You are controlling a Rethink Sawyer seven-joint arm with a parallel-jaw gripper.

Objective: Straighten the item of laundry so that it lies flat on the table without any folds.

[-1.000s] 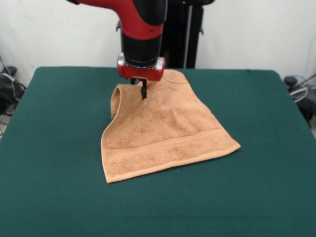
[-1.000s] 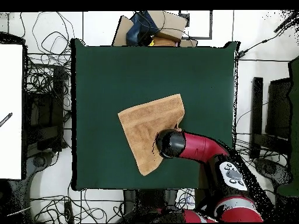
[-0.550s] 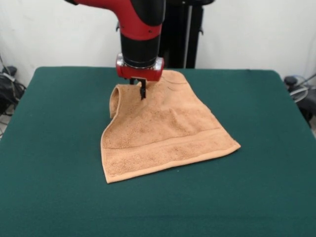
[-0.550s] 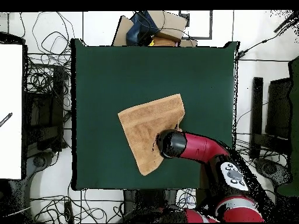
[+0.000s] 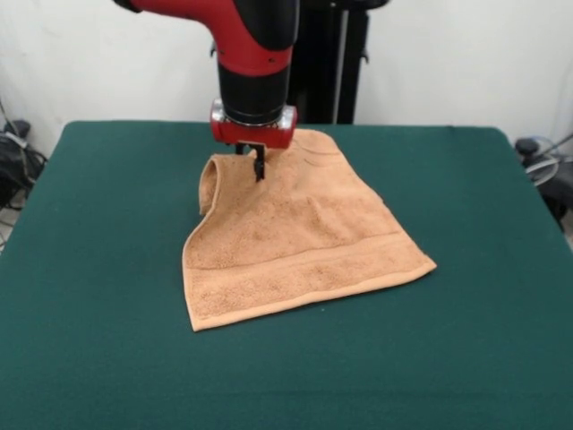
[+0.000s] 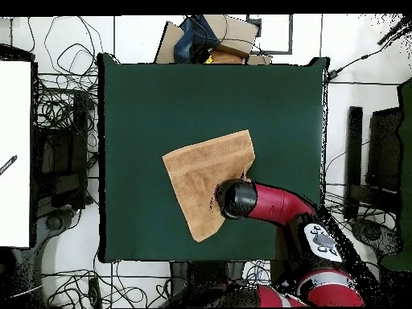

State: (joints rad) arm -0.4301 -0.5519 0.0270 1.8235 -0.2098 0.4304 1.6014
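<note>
The item of laundry (image 5: 295, 242) is a light orange-tan towel lying in the middle of the green table (image 5: 107, 269). Its near edge with the woven band lies flat. Its far left edge (image 5: 209, 184) curls up and folds over. My gripper (image 5: 259, 170) comes straight down onto the towel's far part beside that curl. The dark fingers are pressed together in a narrow tip, pinching the cloth. From overhead the arm's wrist covers the gripper and the towel's corner (image 6: 233, 199); the rest of the towel (image 6: 205, 173) spreads away from it.
Green table top (image 6: 161, 96) extends on all sides of the towel. Cables and boxes (image 6: 213, 36) lie on the floor beyond the table edges. A white board (image 6: 14, 153) stands off one side.
The arm has hardly moved in the front view. The towel's shape looks the same.
</note>
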